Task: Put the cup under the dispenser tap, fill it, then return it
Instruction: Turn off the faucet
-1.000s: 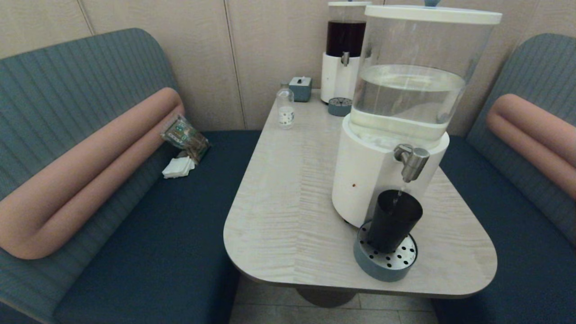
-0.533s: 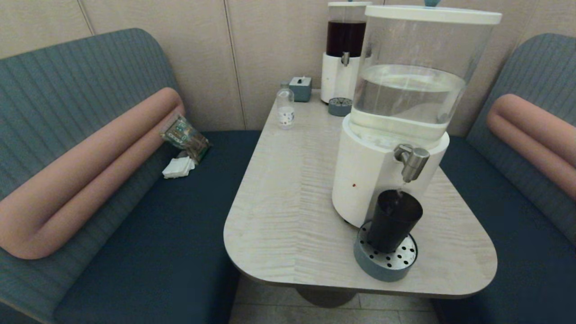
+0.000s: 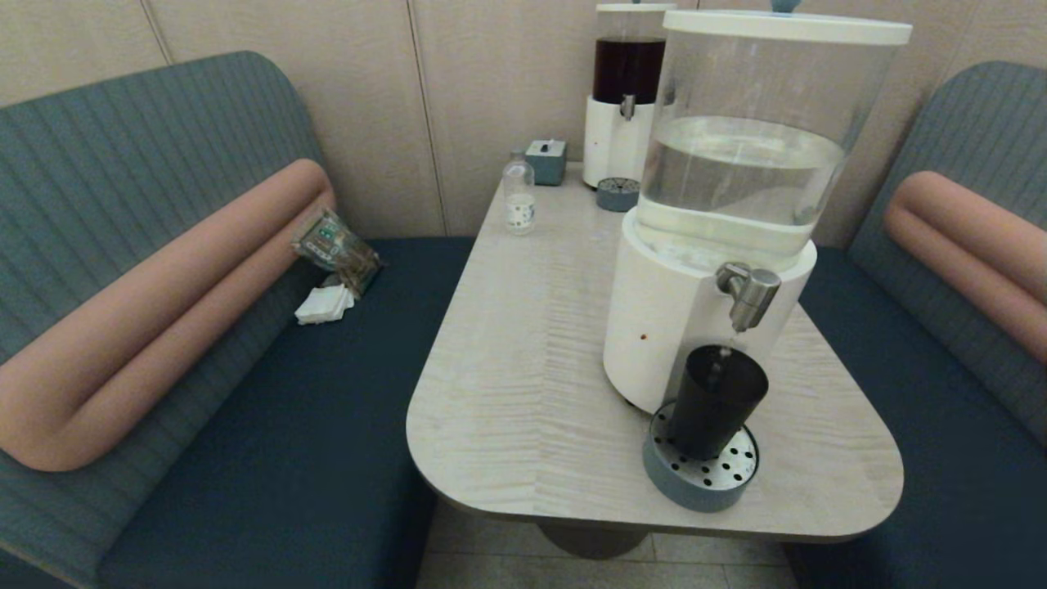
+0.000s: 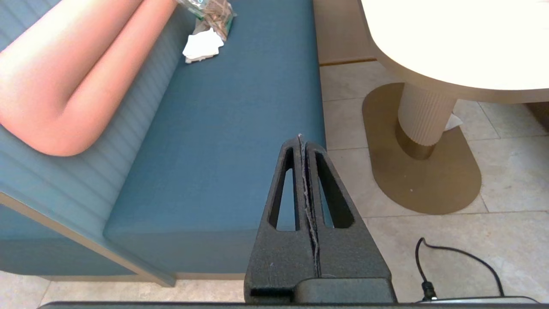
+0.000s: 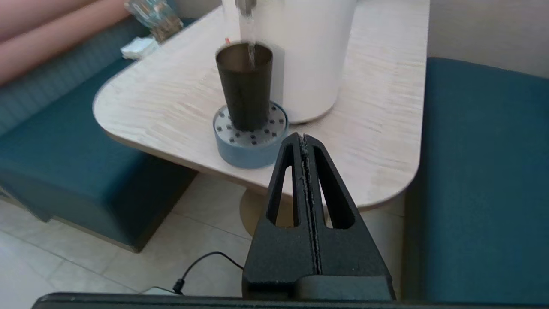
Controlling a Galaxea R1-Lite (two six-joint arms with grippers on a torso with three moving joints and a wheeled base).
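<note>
The dark cup [image 3: 713, 401] [image 5: 245, 88] stands upright on the round blue drip tray [image 3: 699, 473] [image 5: 250, 137], straight below the brushed-steel dispenser tap [image 3: 747, 294]. A thin stream of clear liquid runs from the tap into the cup. Neither arm shows in the head view. My right gripper [image 5: 303, 137] is shut and empty, held off the table's near edge, short of the drip tray. My left gripper [image 4: 300, 138] is shut and empty, held short of the near end of the blue bench to the table's left.
The large white-based dispenser [image 3: 720, 221] stands on the pale wooden table [image 3: 523, 352]. A narrower dark-liquid dispenser [image 3: 626, 98], a small clear bottle [image 3: 519, 199] and a small blue box [image 3: 545, 160] sit at the far end. A snack packet [image 3: 335, 245] and napkins [image 3: 325, 304] lie on the left bench.
</note>
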